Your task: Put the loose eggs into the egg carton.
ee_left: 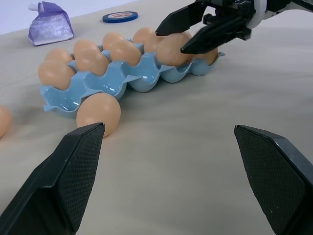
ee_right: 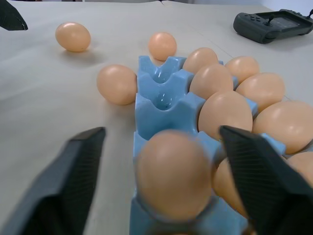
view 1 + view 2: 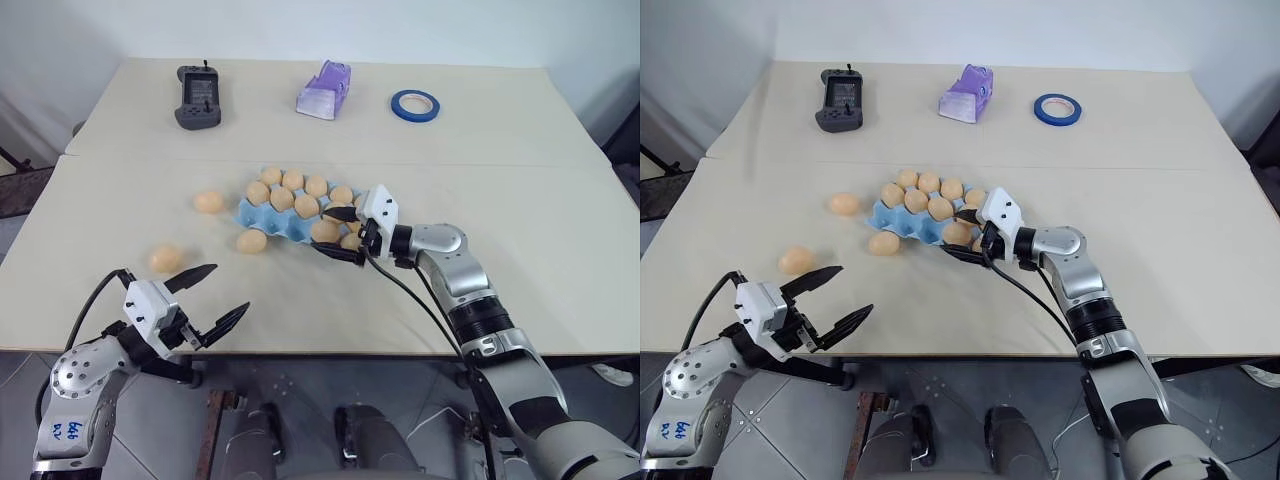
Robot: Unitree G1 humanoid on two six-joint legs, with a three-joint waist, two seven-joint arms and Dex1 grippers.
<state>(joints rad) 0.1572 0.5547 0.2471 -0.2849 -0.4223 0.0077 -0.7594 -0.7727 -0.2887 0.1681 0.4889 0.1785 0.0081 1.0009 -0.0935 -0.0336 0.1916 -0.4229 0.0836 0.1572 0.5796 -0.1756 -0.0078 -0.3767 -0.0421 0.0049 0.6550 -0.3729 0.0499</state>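
Note:
The light blue egg carton lies mid-table with several tan eggs in its cups. Three loose eggs rest on the table: one against the carton's near side, one to its left, and one nearer the front left. My right gripper stands open at the carton's right end. Its fingers straddle an egg that sits in a front cup, with gaps on both sides. Near the front edge my left gripper is open and empty, right of the front-left egg.
Along the back of the table lie a black handheld controller, a pale purple packet and a blue tape ring. A seam crosses the table behind the carton. The table's front edge runs just under my left gripper.

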